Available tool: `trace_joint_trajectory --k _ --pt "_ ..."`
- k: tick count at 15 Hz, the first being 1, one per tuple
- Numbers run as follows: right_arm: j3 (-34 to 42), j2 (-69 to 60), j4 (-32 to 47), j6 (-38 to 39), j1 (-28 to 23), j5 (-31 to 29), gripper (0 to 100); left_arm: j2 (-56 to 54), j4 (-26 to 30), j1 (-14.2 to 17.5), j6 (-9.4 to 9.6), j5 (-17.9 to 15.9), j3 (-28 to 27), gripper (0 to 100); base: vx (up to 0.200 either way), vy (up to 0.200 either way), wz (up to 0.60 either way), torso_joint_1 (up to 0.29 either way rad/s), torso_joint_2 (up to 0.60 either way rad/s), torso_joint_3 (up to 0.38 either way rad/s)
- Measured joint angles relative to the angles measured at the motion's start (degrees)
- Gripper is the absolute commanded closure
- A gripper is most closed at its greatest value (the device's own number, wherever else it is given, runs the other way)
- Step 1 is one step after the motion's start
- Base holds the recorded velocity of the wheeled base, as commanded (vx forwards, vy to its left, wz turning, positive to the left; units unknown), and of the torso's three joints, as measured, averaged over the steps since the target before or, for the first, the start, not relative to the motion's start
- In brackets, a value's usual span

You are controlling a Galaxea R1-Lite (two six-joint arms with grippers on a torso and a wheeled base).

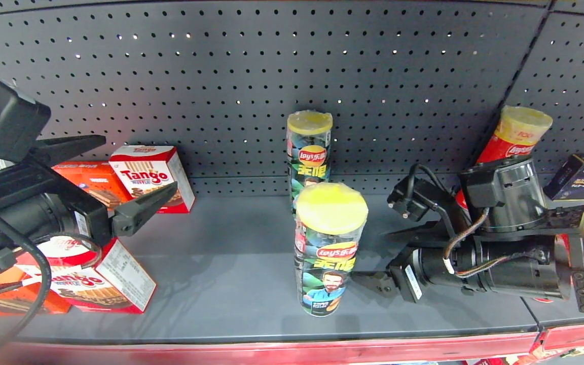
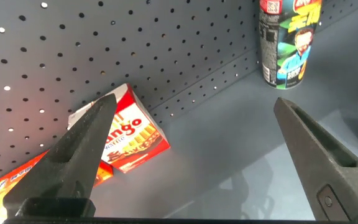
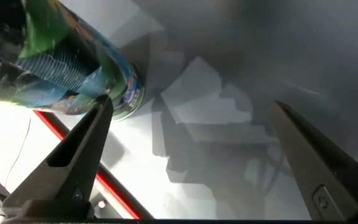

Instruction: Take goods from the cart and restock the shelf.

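Yellow-lidded cylindrical crisp can [image 1: 328,248] stands upright near the grey metal shelf [image 1: 221,284] front; retract the wide-open right gripper [image 3: 191,106] without grazing it.

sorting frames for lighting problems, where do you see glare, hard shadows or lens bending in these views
Head view: light shines through the pegboard holes, its top line bows, the front can casts a soft shadow; right wrist view: angular shadows on the shelf ahead of the right claw, washed-out white past the red lip; left wrist view: even light, faint shadows.
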Motion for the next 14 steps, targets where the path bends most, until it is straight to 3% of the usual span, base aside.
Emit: trace_joint_trajectory --k 14 --pt "-2.3 1.9 0.0 0.0 0.2 0.0 0 0.2 -0.2 0.0 -0.09 0.0 0.5 0 0.0 0.0 0.0 0.0 0.0 0.0"
